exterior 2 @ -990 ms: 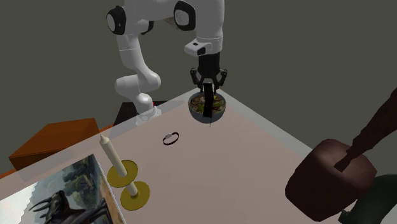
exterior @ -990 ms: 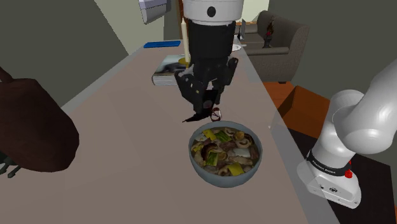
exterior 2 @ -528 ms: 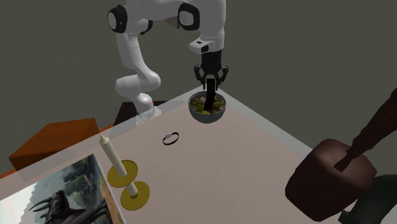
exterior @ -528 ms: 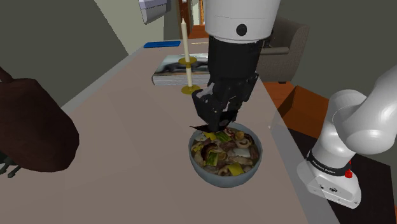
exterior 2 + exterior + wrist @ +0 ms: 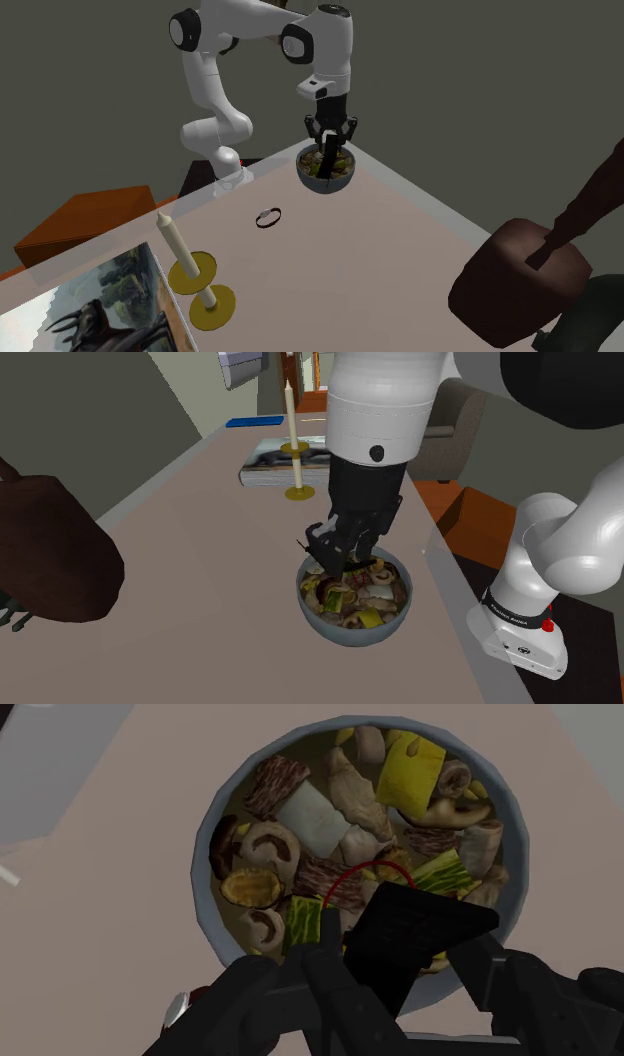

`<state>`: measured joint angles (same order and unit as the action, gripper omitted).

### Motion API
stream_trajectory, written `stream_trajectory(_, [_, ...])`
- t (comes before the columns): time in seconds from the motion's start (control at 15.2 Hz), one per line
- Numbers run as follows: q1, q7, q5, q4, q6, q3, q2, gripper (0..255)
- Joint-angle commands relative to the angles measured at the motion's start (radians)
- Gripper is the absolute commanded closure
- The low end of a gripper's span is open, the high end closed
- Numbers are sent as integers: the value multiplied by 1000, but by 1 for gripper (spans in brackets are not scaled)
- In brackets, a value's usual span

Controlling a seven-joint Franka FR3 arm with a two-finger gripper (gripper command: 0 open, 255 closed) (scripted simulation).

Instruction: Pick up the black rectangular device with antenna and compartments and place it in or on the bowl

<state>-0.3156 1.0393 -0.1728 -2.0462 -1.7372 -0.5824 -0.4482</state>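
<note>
My black gripper (image 5: 337, 549) hangs right over the grey bowl (image 5: 345, 635) of mixed food, near the table's edge beside the stand. It is shut on the black rectangular device (image 5: 412, 932), which points down into the bowl. In the wrist view the fingers (image 5: 318, 966) clasp the device just above the food, inside the bowl's rim (image 5: 205, 854). A thin red loop (image 5: 345, 880) shows at the device's far end. In the second exterior view the device (image 5: 328, 162) is a dark upright bar under the gripper (image 5: 328, 140), reaching into the bowl (image 5: 338, 181).
A candle in a yellow holder (image 5: 293, 447) stands on the table by a picture book (image 5: 262, 462). A dark ring (image 5: 267, 217) lies on the table between candle and bowl. A big brown object (image 5: 50, 557) sits at the shoulder view's left. The white stand (image 5: 525, 622) is at the right.
The gripper has come down, so the device now reaches into the bowl.
</note>
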Motion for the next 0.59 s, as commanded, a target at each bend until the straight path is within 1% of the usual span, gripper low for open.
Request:
stream_trajectory(0.0, [0,0,-1,-11,-9,-2,2,255])
stream_trajectory(0.33, [-1,0,-1,-11,-9,-2,2,255])
stream_trajectory(0.4, [-1,-1,-1,-12,-9,-1,1,0])
stream_trajectory(0.53, [-1,-1,-2,-13,-9,0,0,0])
